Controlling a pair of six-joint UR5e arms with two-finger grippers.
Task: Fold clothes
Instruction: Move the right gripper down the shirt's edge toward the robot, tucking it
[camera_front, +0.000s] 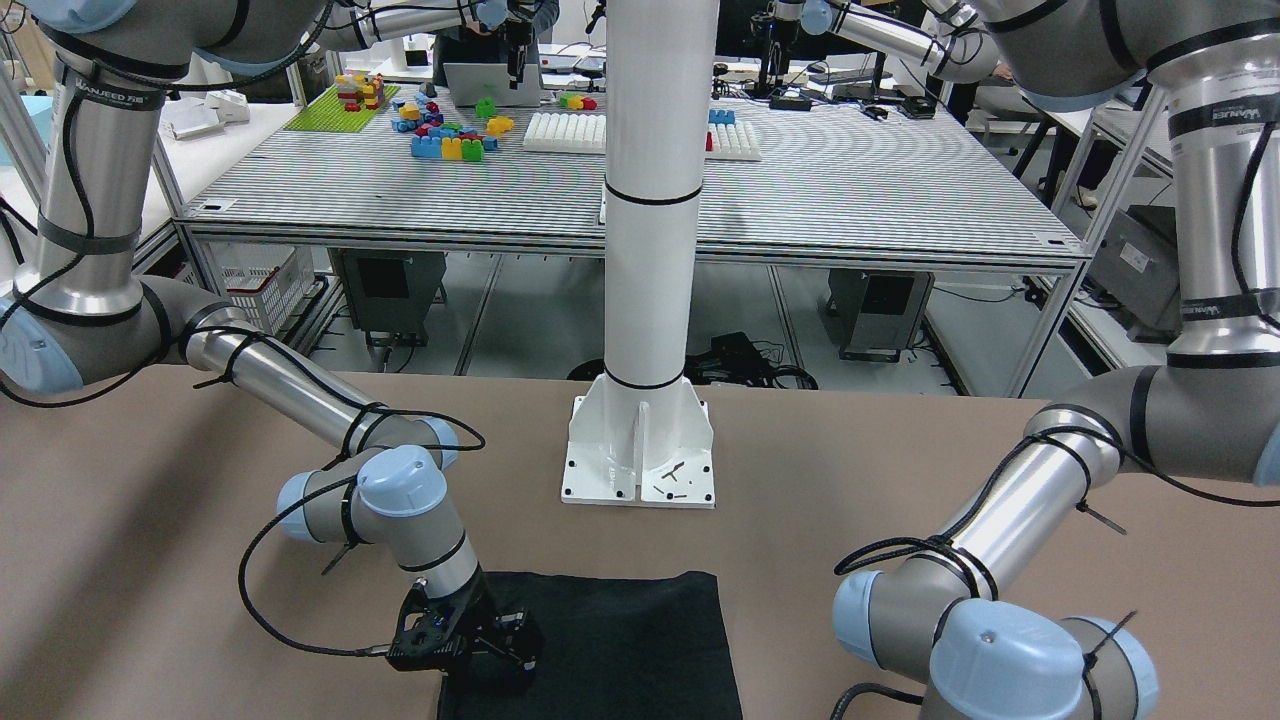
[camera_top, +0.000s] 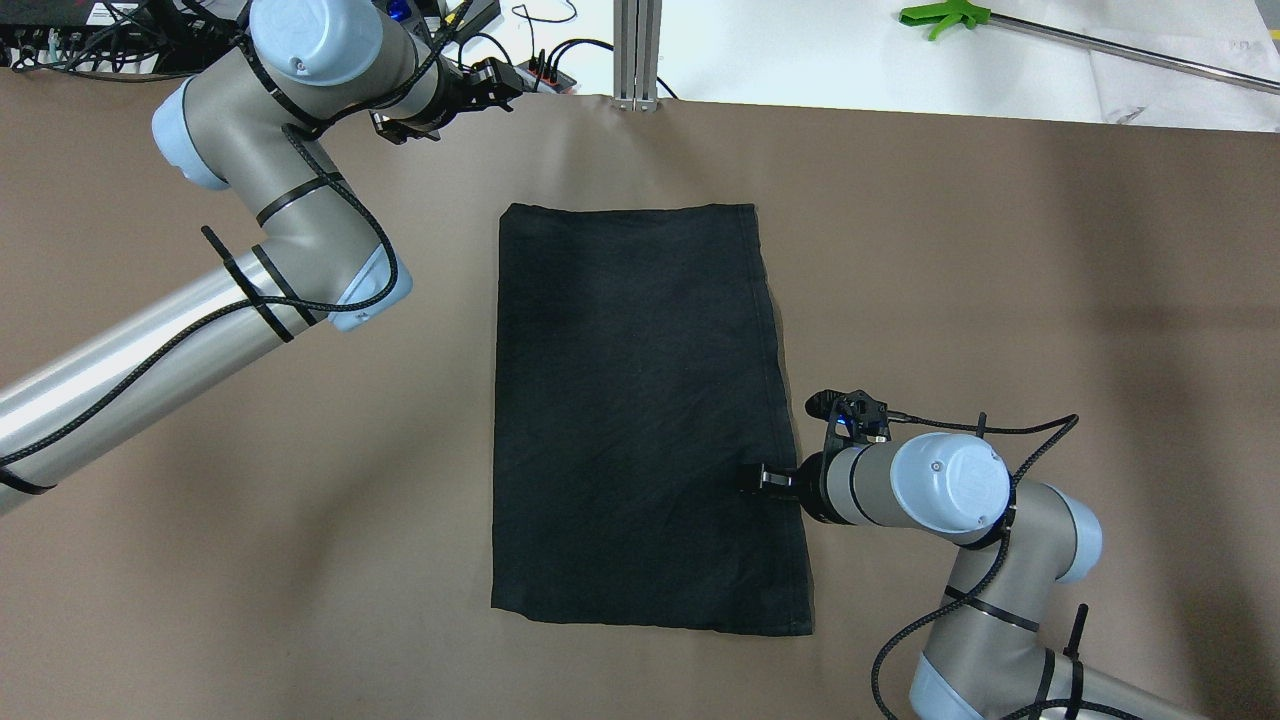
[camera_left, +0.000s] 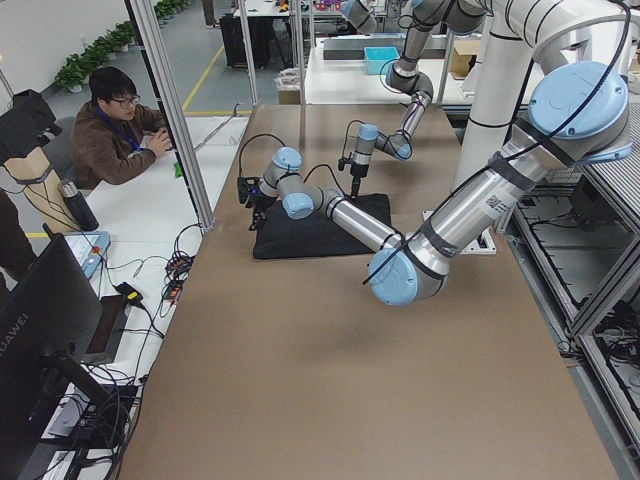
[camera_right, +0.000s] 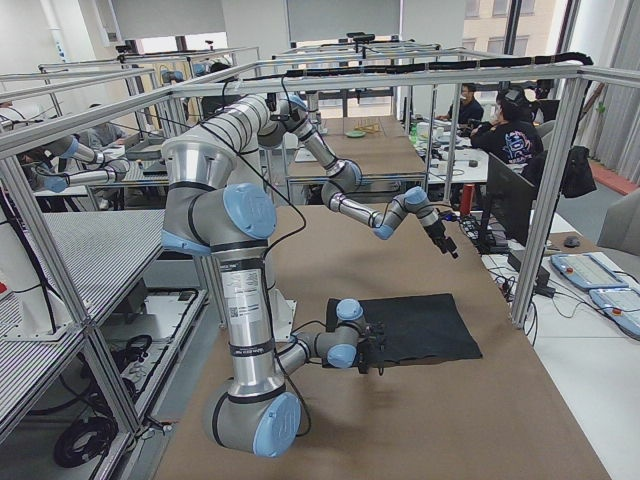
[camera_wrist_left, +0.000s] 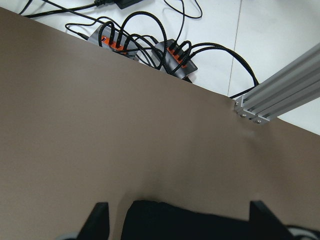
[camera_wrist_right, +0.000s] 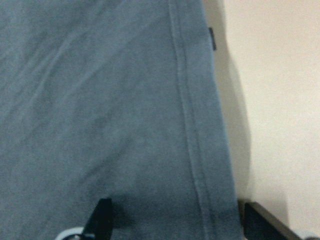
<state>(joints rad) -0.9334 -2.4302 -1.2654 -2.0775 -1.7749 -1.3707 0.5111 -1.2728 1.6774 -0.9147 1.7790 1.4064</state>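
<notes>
Overhead exterior view, from the left: the left gripper (camera_top: 495, 88) hangs near the surface's (camera_top: 1000, 300) far edge, apart from the cloth's far-left corner. Its wrist view shows the jaws spread wide, with that black corner low between them. The cloth (camera_top: 640, 400) lies flat and unfolded mid-surface, its long sides running away from the robot. At its right edge, towards the near end, sits the right gripper (camera_top: 757, 479). The jaws are parted here too. In the right wrist view one finger (camera_wrist_right: 102, 220) is over the fabric and the other over bare surface, so they straddle the hem (camera_wrist_right: 187, 125).

The step in hand looks like taking hold of the right edge. To do it well, the right jaws should probably go low enough to trap the thin fabric at the hem. They should close fully before any lift, since a shallow pinch would likely slip off. The left gripper would do best to descend on its corner first, so both lift together and the fold lands square.
</notes>
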